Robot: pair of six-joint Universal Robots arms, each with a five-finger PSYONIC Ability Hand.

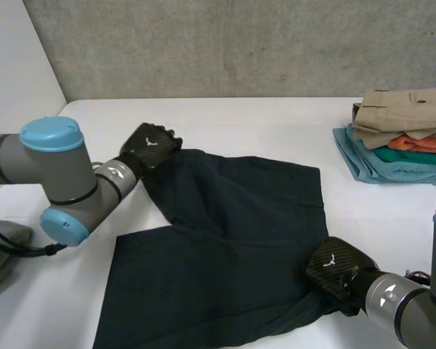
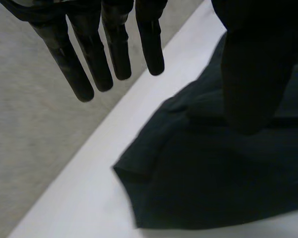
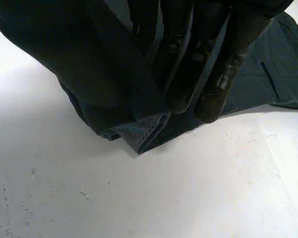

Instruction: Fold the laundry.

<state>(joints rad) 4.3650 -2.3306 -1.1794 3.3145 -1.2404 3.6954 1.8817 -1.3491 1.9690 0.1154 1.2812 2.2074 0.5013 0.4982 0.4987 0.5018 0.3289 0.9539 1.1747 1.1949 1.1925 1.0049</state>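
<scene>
Dark shorts [image 1: 225, 240] spread flat: our right hand [image 1: 333, 267] pinches the near hem to fold it, while our left hand [image 1: 151, 145] sits open-fingered at the far corner.

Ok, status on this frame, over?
Left hand open at far corner of dark garment. Right hand pinching its near right corner. Garment spread out, not yet folded. Folded stack far right, well clear.

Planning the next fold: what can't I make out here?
Dark navy shorts: near hem cut off by the head view's lower edge.
Stack of folded beige, orange and teal clothes: cut off by the head view's side edge.
</scene>
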